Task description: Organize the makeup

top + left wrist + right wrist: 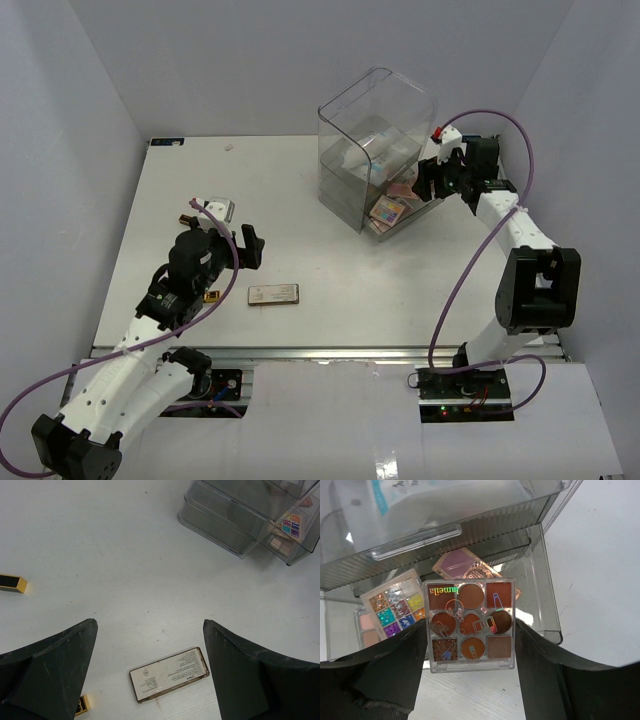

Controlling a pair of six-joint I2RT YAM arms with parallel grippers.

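My right gripper (470,630) is shut on a clear square eyeshadow palette with brown pans (468,611), gripped by its two side edges at the mouth of the open lower drawer (545,580). Inside that drawer lie a multicoloured palette (394,605) and a pink one (460,562). White-and-light-blue packets (395,500) fill the drawer above. My left gripper (150,625) hangs open over a grey rectangular compact (169,674) lying flat on the table. A black-gold tube (12,583) lies to its left, and a second gold-ended piece (82,705) shows by the left finger.
The tall clear drawer box (375,150) stands at the back right of the white table (300,200). A small grey item (217,209) lies behind the left arm. White walls close in the table on three sides.
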